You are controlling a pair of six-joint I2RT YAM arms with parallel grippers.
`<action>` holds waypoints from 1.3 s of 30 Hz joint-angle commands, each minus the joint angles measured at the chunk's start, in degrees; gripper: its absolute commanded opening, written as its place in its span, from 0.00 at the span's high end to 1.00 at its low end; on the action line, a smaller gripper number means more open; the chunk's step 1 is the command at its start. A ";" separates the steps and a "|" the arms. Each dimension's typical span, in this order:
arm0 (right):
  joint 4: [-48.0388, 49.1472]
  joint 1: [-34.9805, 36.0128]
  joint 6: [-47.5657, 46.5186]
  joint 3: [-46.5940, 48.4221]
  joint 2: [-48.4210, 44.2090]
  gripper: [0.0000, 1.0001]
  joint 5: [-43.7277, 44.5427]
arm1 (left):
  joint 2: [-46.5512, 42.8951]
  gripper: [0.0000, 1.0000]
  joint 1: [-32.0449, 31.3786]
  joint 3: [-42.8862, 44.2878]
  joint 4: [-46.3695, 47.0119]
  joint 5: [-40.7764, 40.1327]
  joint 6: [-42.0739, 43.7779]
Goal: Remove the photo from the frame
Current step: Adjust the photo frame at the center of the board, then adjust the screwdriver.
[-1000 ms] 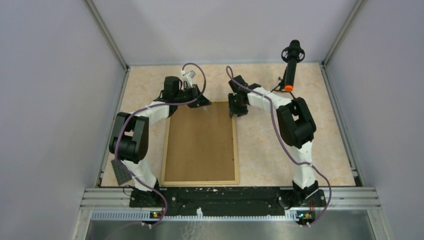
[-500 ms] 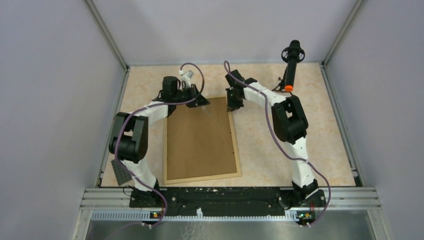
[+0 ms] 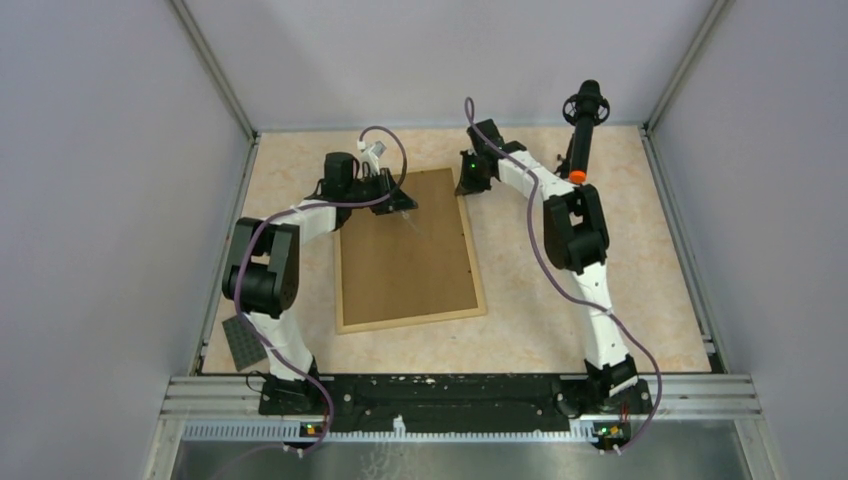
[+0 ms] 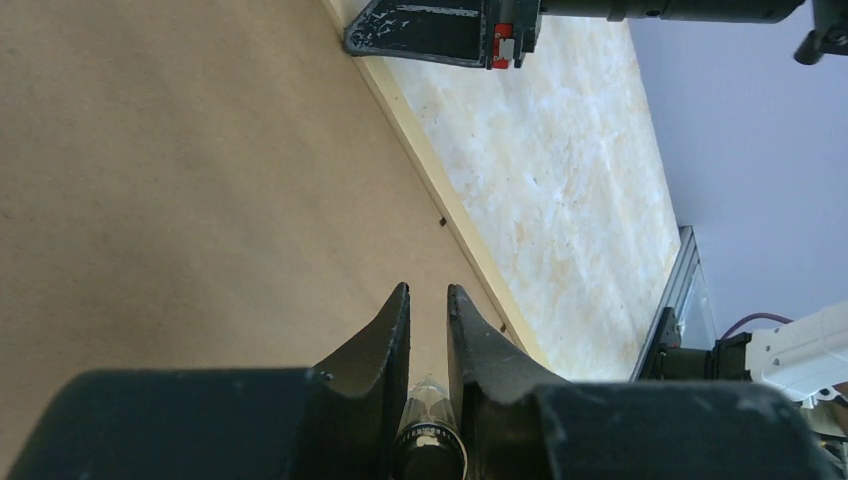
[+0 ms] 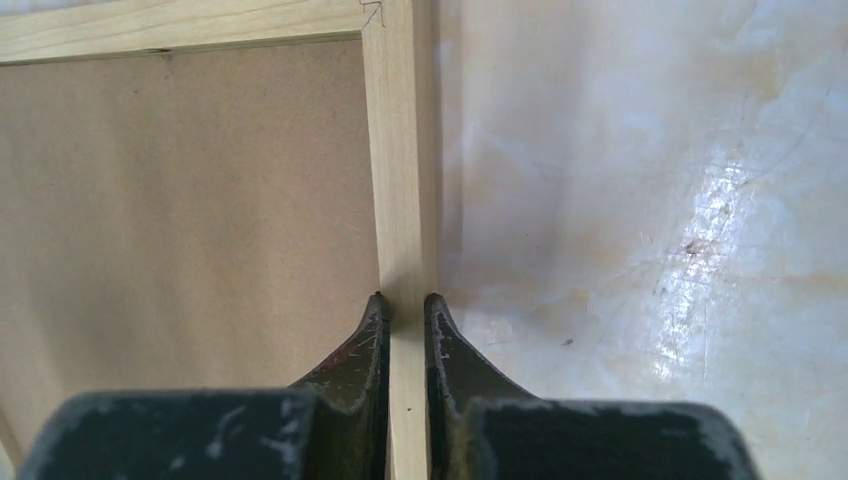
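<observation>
— Item: the frame (image 3: 410, 255)?
— Back-up, askew, tabletop's (image 3: 560, 300) far middle. Right gripper (image 5: 406, 298) pinches its right rail near the far corner.
— Left gripper (image 4: 428, 288)?
— Over the backing's far-left part, narrow, gripping what seems a small clear-tipped cylinder (image 4: 430, 405).

Pretty bright and even, soft shadows — right wrist view has white glare on the table (image 5: 720, 190), left wrist close-up slightly soft.

Frame (image 3: 408, 250) lies back-up — front face hidden. Small clear cylinder (image 4: 428, 415) in left end effector (image 4: 428, 300) — cut off at edge, unidentifiable.
</observation>
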 commanded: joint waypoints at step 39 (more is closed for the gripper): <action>12.33 11.27 -35.80 -23.54 -26.03 1.00 -26.52 | -6.55 0.72 0.93 -3.58 19.04 10.99 -19.89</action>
